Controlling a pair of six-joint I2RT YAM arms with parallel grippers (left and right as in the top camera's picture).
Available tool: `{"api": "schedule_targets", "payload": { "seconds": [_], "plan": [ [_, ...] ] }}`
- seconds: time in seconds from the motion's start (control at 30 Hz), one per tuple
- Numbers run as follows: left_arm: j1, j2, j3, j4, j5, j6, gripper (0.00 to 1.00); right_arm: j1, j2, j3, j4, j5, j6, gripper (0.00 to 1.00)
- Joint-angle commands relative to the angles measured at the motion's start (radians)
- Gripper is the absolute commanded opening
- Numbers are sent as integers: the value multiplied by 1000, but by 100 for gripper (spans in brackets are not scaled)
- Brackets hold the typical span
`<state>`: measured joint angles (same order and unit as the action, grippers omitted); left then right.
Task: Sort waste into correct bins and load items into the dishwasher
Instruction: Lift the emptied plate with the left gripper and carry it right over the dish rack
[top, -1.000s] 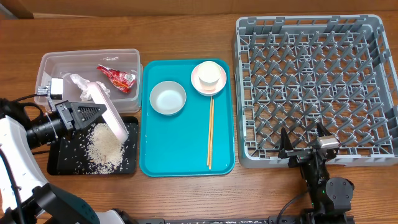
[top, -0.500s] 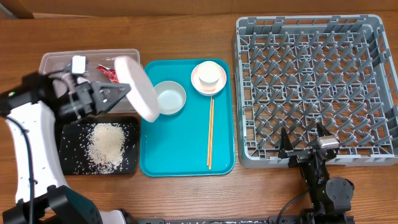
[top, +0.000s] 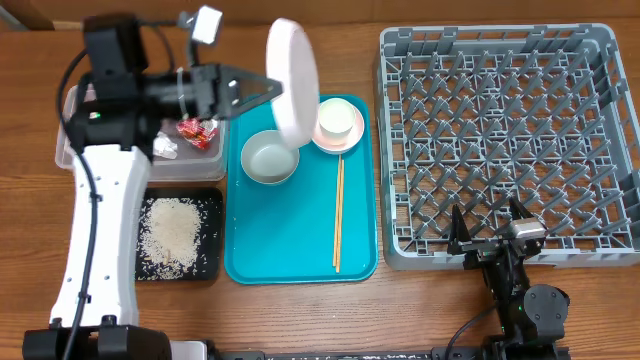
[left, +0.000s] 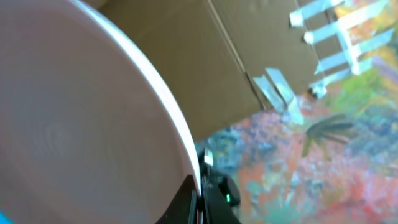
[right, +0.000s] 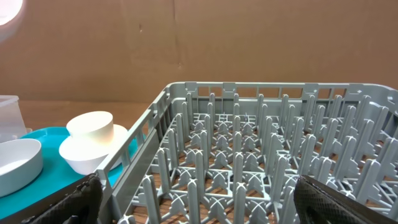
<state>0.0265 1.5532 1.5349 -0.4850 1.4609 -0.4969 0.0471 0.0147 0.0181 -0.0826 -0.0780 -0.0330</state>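
Two tools are in view. The left tool (top: 255, 88) is clamped narrow on the rim of the large pale pink plate (top: 292, 80). It holds the plate up on edge in the air over the far end of the teal tray (top: 300, 250). In the left wrist view the plate's face fills the left side, with its rim running down into the grip.

Seen from overhead, the grey-white bowl (top: 268, 162) sits on the tray partly under the plate. To its right the small white cup (top: 338, 118) stands on the pinkish saucer (top: 335, 142). The chopsticks (top: 339, 215) lie lengthwise on the tray just below the saucer.

Left of the tray, the clear tub (top: 200, 165) holds the red wrapper (top: 195, 130) and the white tissue (top: 165, 147). The black tray (top: 210, 240) nearer the front holds a heap of rice (top: 170, 232).

The right tool (top: 487, 228) has its jaws spread wide and holds nothing. It is held in the air by the near wall of the grey dish rack (top: 500, 140).
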Motion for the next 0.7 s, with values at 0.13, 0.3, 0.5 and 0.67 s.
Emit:
{"api": "schedule_targets", "payload": {
  "seconds": [0.13,0.3,0.5,0.67],
  "plan": [
    [-210,-26,32,354,-398,-462,4,-3,-11,-10,5,-2,3,100],
    [-370,-16,32,384,-793,-496,4,-3,-11,-10,5,-2,3,100],
    [-540,44,32,494,-1143,-547,4,-3,-11,-10,5,-2,3,100],
    [-594,180,32,808,-1013,-658,4,-3,-11,-10,5,-2,3,100]
  ]
}}
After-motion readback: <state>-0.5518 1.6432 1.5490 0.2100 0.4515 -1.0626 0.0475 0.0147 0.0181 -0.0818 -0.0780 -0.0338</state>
